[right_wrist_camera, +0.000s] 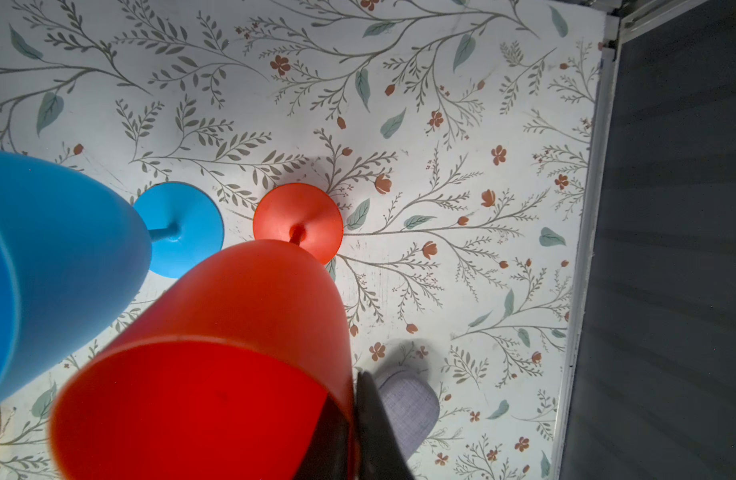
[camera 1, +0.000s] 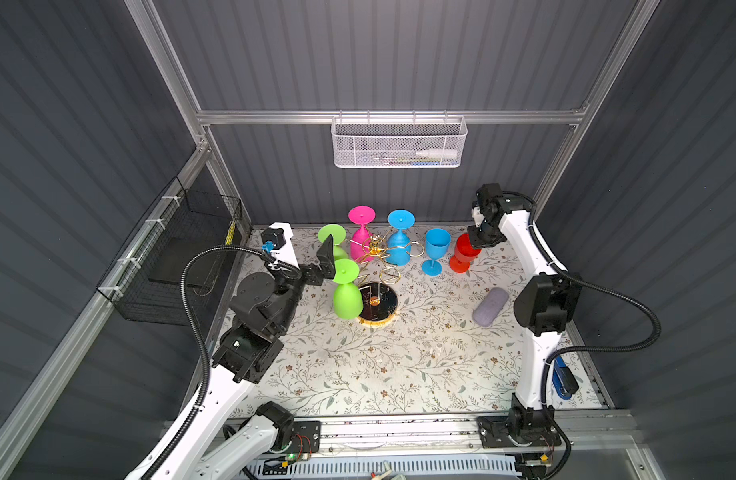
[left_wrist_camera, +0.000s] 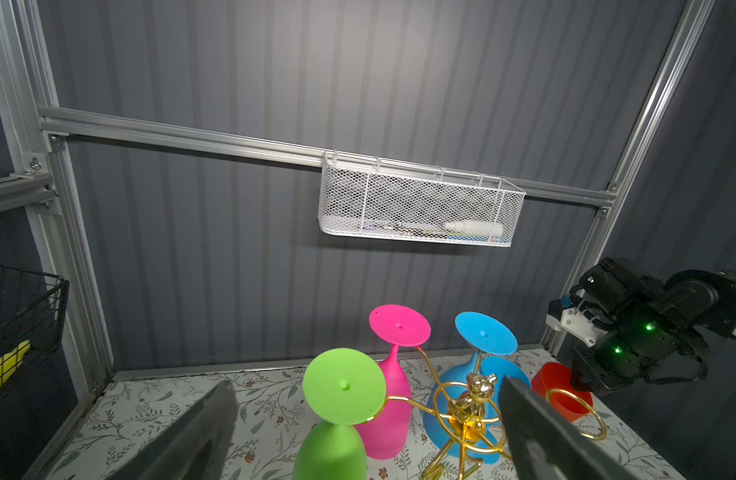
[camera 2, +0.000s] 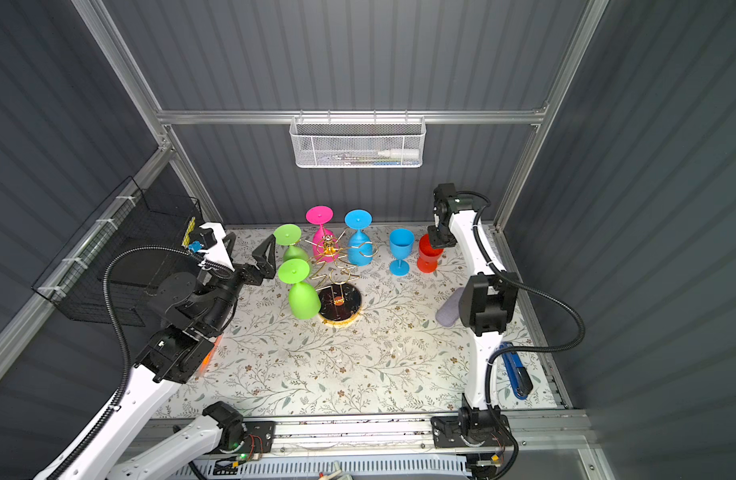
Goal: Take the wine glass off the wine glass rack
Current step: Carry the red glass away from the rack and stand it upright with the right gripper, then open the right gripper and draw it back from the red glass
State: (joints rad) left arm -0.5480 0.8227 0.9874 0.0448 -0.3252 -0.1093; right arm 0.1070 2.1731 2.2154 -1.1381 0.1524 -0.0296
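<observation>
Red wine glass (right_wrist_camera: 216,332) pinched at rim

Right claw (right_wrist_camera: 347,399) nips that glass's rim as it stands on the table (right_wrist_camera: 441,166). Left claw (camera 1: 325,262) gapes empty, just beside a green glass (camera 1: 347,291) hung on the wine glass rack (camera 1: 384,306).

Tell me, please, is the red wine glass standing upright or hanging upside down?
Upright. The red wine glass stands on its foot on the floral table, mouth up, apart from the wine glass rack.
</observation>
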